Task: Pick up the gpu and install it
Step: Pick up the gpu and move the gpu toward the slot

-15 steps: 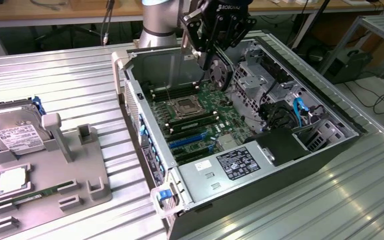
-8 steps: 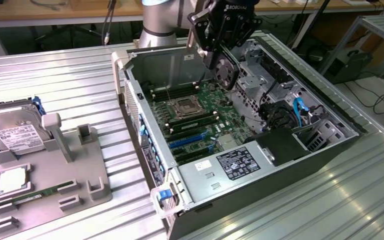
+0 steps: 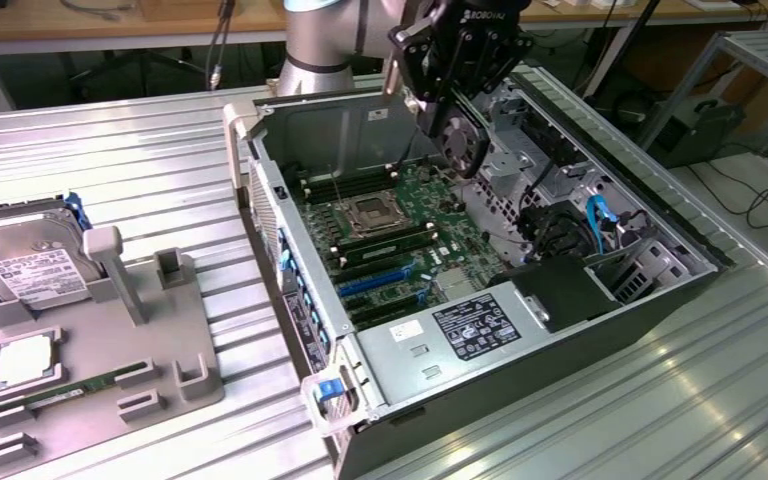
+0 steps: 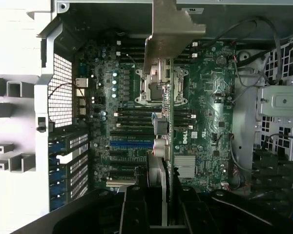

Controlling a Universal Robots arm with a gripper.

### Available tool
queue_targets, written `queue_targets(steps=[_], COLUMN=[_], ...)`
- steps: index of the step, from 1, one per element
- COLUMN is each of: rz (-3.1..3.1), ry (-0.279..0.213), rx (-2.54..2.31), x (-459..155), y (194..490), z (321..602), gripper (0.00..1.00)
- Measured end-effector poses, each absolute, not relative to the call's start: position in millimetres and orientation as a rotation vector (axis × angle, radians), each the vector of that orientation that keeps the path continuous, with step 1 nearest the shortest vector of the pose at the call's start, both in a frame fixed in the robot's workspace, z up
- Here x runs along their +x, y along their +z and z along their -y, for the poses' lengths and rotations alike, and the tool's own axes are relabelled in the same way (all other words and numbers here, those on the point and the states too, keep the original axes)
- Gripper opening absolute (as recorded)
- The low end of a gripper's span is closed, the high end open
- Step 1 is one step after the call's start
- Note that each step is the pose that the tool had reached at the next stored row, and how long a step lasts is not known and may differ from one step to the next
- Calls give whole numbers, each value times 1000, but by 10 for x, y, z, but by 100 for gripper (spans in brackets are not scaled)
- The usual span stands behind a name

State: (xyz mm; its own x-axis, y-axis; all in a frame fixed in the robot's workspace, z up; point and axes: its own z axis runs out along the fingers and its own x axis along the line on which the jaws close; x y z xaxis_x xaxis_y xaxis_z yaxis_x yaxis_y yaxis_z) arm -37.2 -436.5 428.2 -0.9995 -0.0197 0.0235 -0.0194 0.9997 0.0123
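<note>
The light falls evenly from above, bright and white. The ribbed silvery metal table (image 3: 131,140) gives back a soft sheen along its ridges, with only faint shadows beside the flat grey plastic parts holder (image 3: 104,340). Inside the open grey steel computer case (image 3: 307,125), the green motherboard (image 3: 404,235) sits in milder shade thrown by the walls. The black box (image 3: 564,290) towards the exterior view's right goes almost featureless. From the wrist, the table bleaches to white and the board looks dim. The gpu (image 4: 172,39), a thin flat card, has a silvery metal bracket that glares pale grey.
</note>
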Motion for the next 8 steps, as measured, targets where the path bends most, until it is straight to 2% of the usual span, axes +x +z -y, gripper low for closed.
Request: queue_targets(steps=[8], rz=[3118], ry=[-19], rx=[31], x=[-248], y=[4276], z=[4365], gripper=[28])
